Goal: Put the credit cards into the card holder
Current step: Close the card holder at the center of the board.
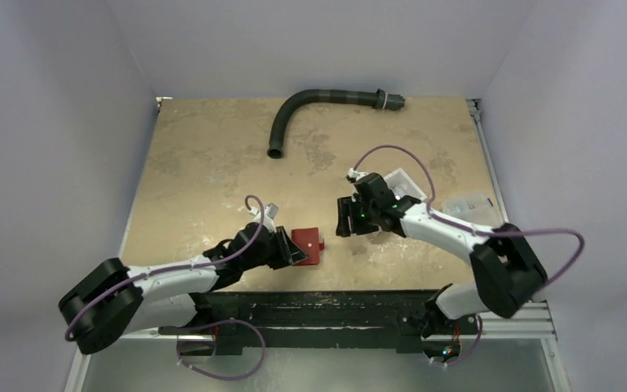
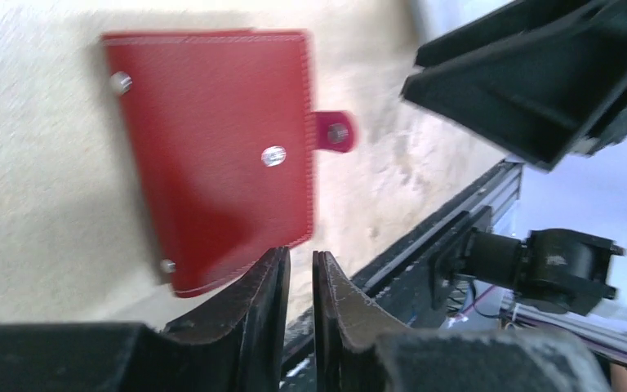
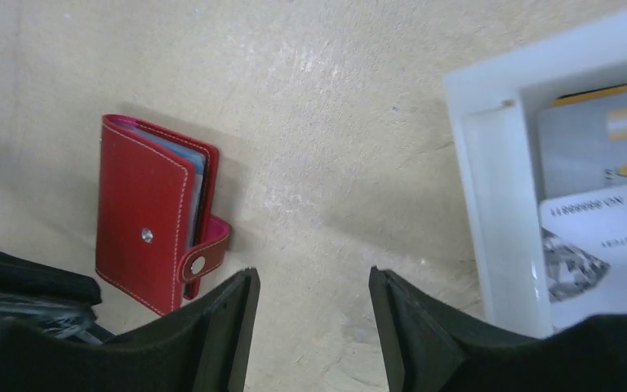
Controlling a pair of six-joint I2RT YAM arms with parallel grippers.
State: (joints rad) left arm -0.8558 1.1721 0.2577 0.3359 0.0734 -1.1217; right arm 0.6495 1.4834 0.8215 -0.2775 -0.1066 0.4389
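Note:
The dark-red card holder (image 1: 308, 245) lies closed on the table, snap tab unfastened; it also shows in the left wrist view (image 2: 212, 147) and the right wrist view (image 3: 151, 220). My left gripper (image 1: 294, 253) is at its near-left edge, jaws nearly together with nothing between them (image 2: 301, 260). My right gripper (image 1: 345, 219) is open and empty above bare table (image 3: 310, 278), between the card holder and the white bin. Two pale grey credit cards (image 3: 612, 163) lie in the white bin (image 3: 494, 212).
The white bin (image 1: 405, 181) sits behind my right wrist. A clear plastic box (image 1: 467, 204) lies at the right edge. A dark curved hose (image 1: 310, 102) lies at the back. The black rail (image 1: 335, 306) runs along the near edge.

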